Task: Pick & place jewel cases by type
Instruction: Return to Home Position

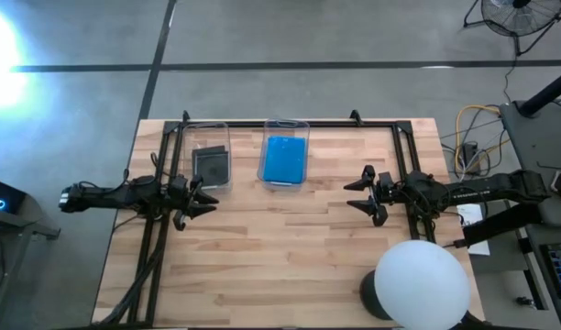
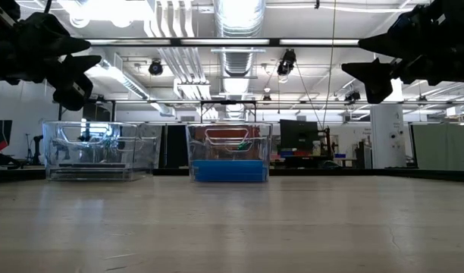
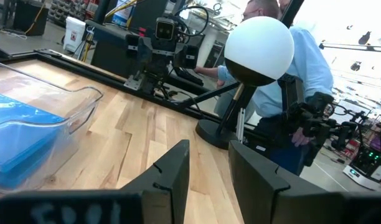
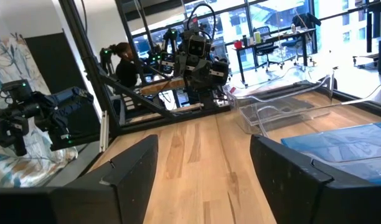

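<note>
My left end effector [image 1: 205, 198] and right end effector [image 1: 356, 194] gape empty. I want a slow, level retreat over the wooden counter [image 1: 290, 261].

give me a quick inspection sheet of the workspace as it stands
surface: wooden table, no loose cases seen on it
job's things: dark cases in the left clear bin; blue cases in the right clear bin; counts unclear
clutter: white globe lamp on the table's right side, away from the bins
grippers: left gripper and right gripper raised above the table, jaws open, holding nothing
cables: yellow cable beyond the table's right edge
surroundings: person in a light blue shirt behind the lamp; fan
</note>
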You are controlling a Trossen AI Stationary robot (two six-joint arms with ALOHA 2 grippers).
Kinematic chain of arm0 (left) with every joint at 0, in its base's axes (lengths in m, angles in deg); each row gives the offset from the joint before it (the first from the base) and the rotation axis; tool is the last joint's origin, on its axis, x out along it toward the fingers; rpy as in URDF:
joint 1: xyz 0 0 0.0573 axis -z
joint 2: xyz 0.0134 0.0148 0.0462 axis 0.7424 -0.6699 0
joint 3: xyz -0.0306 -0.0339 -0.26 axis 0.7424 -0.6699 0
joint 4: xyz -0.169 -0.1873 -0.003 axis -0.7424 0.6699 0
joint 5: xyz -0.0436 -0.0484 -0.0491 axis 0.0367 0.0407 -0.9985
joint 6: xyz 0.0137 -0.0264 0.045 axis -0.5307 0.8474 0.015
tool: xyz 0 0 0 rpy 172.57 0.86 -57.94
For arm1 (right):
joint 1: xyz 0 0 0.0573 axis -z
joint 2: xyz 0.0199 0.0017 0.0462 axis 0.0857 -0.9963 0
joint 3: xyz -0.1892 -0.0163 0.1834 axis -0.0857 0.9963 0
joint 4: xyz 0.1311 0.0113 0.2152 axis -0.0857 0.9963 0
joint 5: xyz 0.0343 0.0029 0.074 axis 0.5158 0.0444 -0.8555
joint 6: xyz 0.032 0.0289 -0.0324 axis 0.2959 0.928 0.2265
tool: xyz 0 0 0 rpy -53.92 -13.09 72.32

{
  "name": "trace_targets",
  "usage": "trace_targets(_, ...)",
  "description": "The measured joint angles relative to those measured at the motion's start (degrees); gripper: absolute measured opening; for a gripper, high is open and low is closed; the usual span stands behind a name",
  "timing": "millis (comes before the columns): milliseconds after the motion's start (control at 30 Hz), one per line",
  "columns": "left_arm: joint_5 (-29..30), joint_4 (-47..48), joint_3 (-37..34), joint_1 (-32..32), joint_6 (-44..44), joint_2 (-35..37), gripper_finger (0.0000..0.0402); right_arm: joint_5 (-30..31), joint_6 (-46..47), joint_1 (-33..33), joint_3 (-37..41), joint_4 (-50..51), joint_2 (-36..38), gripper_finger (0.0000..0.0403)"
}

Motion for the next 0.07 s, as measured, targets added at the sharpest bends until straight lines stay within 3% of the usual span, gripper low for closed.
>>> trace_targets(67,0.0,0.0,0.0,0.0,0.0,0.0,0.0094,0.0,0.0,0.0,0.0,0.0,0.0,0.0246)
